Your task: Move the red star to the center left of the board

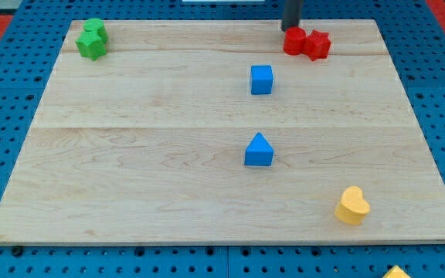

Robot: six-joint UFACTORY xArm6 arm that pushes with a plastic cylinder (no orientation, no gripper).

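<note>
1. Dark rod, no claw to open or close; my tip (292,28) down at the board's top edge, right behind the red block (294,42).
2. Red star (317,44) just right of that block, touching it, in the top right part of the wooden board (130,177).
3. Blue cube (262,79) below and left of the reds.
4. Blue triangle (259,150) near the centre.
5. Two green blocks (92,38) together, top left.
6. Yellow heart (352,206) bottom right.

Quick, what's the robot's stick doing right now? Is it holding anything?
No gripper here: just a rod, so it holds nothing.
My tip is at the view's top, right behind the red block beside the red star.
</note>
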